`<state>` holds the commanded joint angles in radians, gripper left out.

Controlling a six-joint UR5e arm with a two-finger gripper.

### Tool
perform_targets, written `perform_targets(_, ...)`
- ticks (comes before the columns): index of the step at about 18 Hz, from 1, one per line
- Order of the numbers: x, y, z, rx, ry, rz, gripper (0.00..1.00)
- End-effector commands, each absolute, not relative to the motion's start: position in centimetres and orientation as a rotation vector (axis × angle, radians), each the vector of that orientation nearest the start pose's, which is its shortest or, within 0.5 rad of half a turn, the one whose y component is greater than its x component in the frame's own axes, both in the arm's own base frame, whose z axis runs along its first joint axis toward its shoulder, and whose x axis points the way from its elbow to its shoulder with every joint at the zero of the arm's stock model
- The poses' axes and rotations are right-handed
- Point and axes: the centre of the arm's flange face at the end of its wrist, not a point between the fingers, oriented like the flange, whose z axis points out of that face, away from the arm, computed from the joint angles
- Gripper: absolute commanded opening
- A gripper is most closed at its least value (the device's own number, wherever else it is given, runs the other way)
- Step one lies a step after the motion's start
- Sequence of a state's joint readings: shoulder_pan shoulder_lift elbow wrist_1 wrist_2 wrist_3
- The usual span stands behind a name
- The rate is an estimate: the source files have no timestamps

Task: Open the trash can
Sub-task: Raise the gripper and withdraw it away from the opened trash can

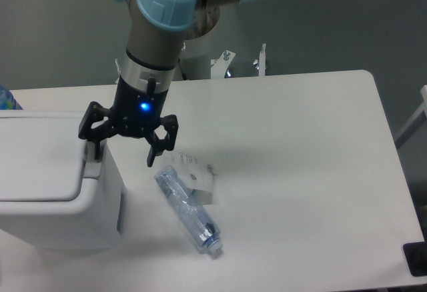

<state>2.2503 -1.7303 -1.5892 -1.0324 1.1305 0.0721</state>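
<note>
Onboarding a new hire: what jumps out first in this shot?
The black hand, jaws spread and a blue light glowing above it, sits at the right edge of the white trash can at lower left, lid still down. A clear bottle lies on the table beside the can.

Large white boxy trash can (53,185), lid shut flat, at table's left edge

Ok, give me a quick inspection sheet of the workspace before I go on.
Surface: white table, mostly bare.
Job's things: trash can at left edge, lid down.
Clutter: clear bottle lying on its side beside the can, a paper label by it.
Gripper: gripper open, one finger at the can's right rim, holding nothing.
Cables: nothing seen.
Surroundings: grey floor, white brackets behind the table.
</note>
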Motion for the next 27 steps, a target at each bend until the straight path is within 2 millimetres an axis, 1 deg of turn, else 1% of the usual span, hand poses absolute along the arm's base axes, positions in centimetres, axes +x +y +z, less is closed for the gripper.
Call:
perform_targets(3, -22.7, 56.2, 46.2, -2.540, -0.683, -0.373, 1.00)
perform_targets(6, -22.7, 56.2, 46.9, -2.530, -0.676, -0.365, 1.00)
perform_targets(9, -22.8, 56.3, 48.5, -2.508, -0.648, -0.336, 1.00)
perform_targets(11, -23.4, 56.5, 50.1, -2.491, -0.640, -0.298, 1.00)
perform_targets(12, -24.1, 56.4, 51.1, -2.475, -0.642, -0.275, 1.00)
perform_targets(13, -25.2, 56.0, 52.0, -2.459, -0.663, -0.245, 1.00)
perform_targets(15, -28.3, 54.5, 53.9, -2.418, -0.714, -0.180, 1.00)
perform_targets(17, -30.7, 53.3, 55.5, -2.378, -0.750, -0.139, 1.00)
perform_targets(19, -33.1, 51.4, 57.1, -2.337, -0.794, -0.097, 1.00)
perform_targets(21, -35.3, 48.7, 58.6, -2.297, -0.838, -0.048, 1.00)
perform_targets(22, -36.1, 47.7, 59.0, -2.290, -0.845, -0.026, 1.00)
perform_targets(24, -37.7, 45.9, 59.0, -2.319, -0.801, 0.046, 1.00)
perform_targets(26, -39.1, 43.9, 58.9, -2.393, -0.765, 0.218, 1.00)
perform_targets(27, -39.5, 43.3, 58.2, -2.446, -0.763, 0.298, 1.00)
